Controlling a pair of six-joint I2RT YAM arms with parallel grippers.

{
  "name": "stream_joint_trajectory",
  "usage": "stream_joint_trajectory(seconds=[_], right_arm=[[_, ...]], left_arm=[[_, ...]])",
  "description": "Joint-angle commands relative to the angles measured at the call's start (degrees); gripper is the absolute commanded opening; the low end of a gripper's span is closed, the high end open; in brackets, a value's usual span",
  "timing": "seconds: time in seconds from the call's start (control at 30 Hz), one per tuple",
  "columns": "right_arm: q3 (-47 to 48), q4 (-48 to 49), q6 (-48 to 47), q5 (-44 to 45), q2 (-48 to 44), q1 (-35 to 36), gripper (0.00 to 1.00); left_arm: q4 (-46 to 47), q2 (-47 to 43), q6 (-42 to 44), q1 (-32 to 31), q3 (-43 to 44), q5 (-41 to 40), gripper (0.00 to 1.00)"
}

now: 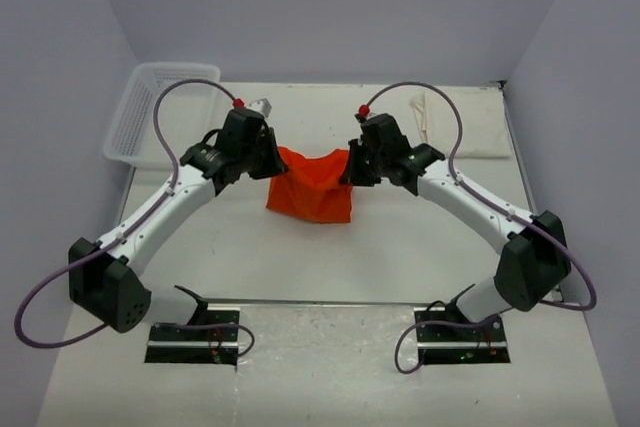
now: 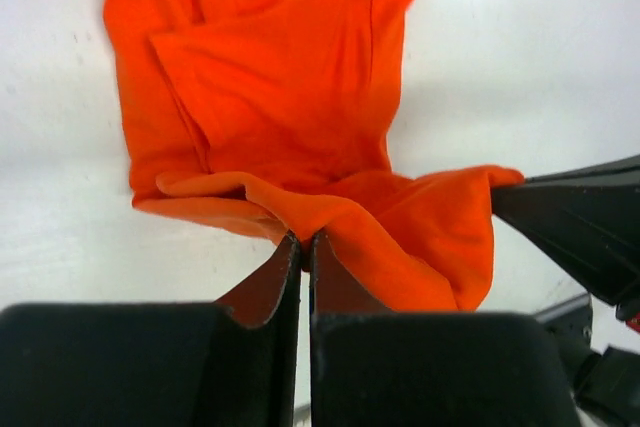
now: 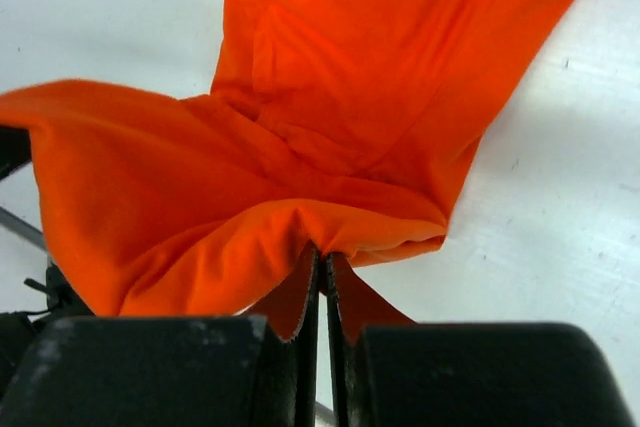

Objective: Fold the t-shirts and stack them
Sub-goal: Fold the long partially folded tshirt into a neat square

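The orange-red t-shirt lies partly on the table in the middle, its near edge lifted between both grippers. My left gripper is shut on the shirt's left corner; the wrist view shows the cloth pinched at the fingertips. My right gripper is shut on the right corner; the cloth bunches at its tips. The held edge sags between them. The cream-white t-shirt lies flat at the back right.
A white plastic lattice basket stands at the back left, hanging over the table edge. Grey walls close in on both sides and behind. The arm bases sit at the near edge.
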Motion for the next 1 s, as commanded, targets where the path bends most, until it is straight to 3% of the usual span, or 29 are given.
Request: stream_joint_trajectory(seconds=[0.0,0.27,0.3,0.47,0.5,0.53,0.57,0.63,0.67,0.73,0.77,0.8,0.83,0.93,0.97], right_arm=[[6.0,-3.6,-5.2,-2.5,4.5,-3.5,0.0],[20.5,-4.9,-8.9,-9.5,24.1,-12.9,0.0],[22.5,-5.3,-9.4,-10.4,26.7,-13.7,0.0],[39.8,-8.2,-12.8,-11.9,40.8,-19.0,0.0],[42.8,-9.7,-13.8,-12.8,43.8,-20.2,0.0],[45.9,-7.8,-14.5,-13.0,44.7,-20.6,0.05],[48.9,-7.1,-15.0,-15.0,46.3,-21.1,0.36],[61.4,-14.7,-16.7,-14.0,52.1,-22.0,0.44],[63.1,-16.9,-17.4,-11.7,52.0,-22.1,0.49],[57.3,-13.8,-18.9,-8.8,48.4,-21.7,0.52],[54.3,-12.2,-19.0,-7.0,43.1,-21.7,0.71],[52.3,-10.5,-19.3,-6.5,40.9,-22.1,0.77],[50.4,-10.4,-19.9,-6.7,39.3,-22.1,0.8],[50.1,-13.6,-19.7,-7.4,37.0,-22.0,0.78],[48.9,-14.0,-19.3,-8.7,36.2,-22.0,0.43]], left_arm=[[2.7,6.8,4.9,3.0,7.3,-4.0,0.0],[5.0,27.0,9.2,12.5,18.4,-0.4,0.01],[6.2,30.0,9.8,13.1,20.2,-1.1,0.13],[6.7,51.3,17.3,15.8,44.3,4.7,0.31],[9.7,53.1,18.5,16.2,47.3,5.7,0.41],[13.7,53.9,20.2,16.3,48.1,6.7,0.54],[15.0,54.2,20.6,16.4,49.7,3.6,0.6],[20.0,52.2,20.7,16.6,47.7,6.6,0.61],[20.2,51.0,20.9,15.8,47.3,6.3,0.61],[21.5,43.4,21.8,14.1,41.0,1.0,0.61],[23.4,40.1,21.8,12.4,37.1,-5.6,0.61],[27.4,34.5,21.6,11.8,30.3,-6.6,0.61],[27.4,33.0,20.3,11.7,29.2,-6.6,0.6],[21.6,31.6,16.6,11.7,27.5,-1.6,0.51],[22.7,31.3,17.1,11.4,26.3,5.4,0.47]])
